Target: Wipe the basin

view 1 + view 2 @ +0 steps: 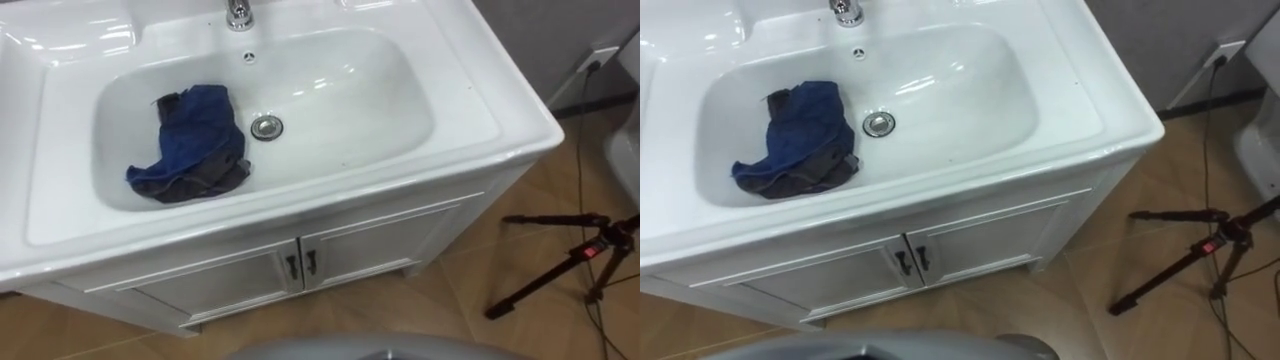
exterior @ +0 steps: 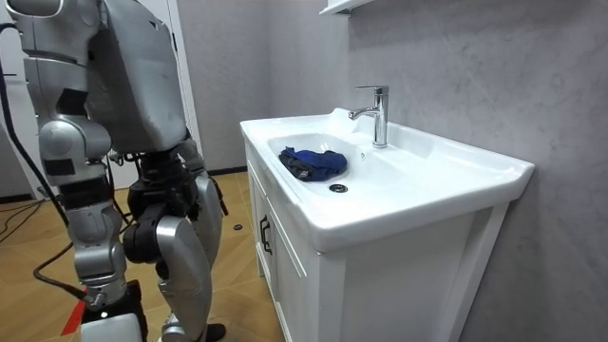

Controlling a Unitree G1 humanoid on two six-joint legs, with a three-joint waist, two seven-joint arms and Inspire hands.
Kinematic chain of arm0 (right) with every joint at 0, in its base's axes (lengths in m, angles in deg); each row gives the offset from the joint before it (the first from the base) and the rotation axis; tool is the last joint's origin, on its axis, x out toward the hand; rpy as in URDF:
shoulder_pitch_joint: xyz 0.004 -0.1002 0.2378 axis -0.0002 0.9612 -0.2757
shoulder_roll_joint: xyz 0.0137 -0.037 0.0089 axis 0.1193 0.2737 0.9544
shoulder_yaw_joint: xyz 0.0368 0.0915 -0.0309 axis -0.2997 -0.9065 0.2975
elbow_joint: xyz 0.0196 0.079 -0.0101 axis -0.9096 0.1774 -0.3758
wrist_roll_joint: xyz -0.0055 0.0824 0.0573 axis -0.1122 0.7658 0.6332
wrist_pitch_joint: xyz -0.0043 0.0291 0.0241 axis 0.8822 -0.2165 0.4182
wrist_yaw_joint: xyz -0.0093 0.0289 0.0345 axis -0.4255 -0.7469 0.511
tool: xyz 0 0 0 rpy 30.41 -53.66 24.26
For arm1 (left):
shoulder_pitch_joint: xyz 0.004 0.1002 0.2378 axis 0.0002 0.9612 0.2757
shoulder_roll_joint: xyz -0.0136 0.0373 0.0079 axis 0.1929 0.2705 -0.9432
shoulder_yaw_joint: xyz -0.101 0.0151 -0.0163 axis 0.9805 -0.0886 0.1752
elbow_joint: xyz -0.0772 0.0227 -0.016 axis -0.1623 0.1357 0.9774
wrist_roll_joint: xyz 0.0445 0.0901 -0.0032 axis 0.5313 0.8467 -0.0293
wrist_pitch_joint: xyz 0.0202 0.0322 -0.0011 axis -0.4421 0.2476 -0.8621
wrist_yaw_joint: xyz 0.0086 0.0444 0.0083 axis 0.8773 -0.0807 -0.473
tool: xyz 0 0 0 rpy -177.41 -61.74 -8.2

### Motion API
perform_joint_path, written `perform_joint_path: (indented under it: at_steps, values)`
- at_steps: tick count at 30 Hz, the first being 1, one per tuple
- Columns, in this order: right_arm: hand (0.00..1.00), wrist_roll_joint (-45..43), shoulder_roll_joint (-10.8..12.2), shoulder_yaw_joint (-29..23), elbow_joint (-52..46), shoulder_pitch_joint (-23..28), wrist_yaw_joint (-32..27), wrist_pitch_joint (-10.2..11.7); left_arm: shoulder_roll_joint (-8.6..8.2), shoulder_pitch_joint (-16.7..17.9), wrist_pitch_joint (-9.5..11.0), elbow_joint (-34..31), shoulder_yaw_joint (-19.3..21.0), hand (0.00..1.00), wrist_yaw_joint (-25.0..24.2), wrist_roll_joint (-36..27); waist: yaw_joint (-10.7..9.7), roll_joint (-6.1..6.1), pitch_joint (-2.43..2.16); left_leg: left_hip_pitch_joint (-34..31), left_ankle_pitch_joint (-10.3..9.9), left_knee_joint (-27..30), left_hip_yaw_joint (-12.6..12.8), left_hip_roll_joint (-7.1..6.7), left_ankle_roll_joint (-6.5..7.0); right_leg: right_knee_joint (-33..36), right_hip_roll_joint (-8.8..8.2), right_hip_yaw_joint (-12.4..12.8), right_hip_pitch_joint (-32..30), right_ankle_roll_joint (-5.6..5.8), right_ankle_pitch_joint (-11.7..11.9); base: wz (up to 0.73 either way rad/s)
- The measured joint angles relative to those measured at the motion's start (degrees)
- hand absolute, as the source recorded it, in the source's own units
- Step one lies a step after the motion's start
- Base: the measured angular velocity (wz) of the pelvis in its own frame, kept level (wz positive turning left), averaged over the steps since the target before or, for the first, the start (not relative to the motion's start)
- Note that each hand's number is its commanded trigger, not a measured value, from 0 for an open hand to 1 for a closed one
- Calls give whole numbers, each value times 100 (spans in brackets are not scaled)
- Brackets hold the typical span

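A white basin [image 1: 470, 100] is set in a white vanity. A crumpled blue cloth [image 1: 195, 140] with a dark grey underside lies in the bowl, just left of the metal drain [image 1: 266, 127]. No hand touches the cloth. In the room view the cloth [image 2: 313, 161] lies in the bowl in front of the chrome tap [image 2: 378, 114]. I stand a step back from the vanity front, upright. My right arm hangs at my side and its hand [image 2: 106, 318] is low at the room view's lower left edge.
The tap base [image 1: 238, 14] stands at the back rim. Two cabinet doors [image 1: 300, 265] with dark handles lie below the basin. A black tripod [image 1: 570, 260] stands on the wooden floor to the right, near a wall socket [image 1: 600, 58] with a cable.
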Motion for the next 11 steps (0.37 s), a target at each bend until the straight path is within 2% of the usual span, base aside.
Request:
perform_joint_path:
  at_steps: [11]
  values:
    - [0,3,6,-1,-11,24,52,-124,39,-18,-216,0,4,0,-196,383,-1,3,-17,66,2,9,55,-4,1,-11,-12,6,28,1,0,-1]
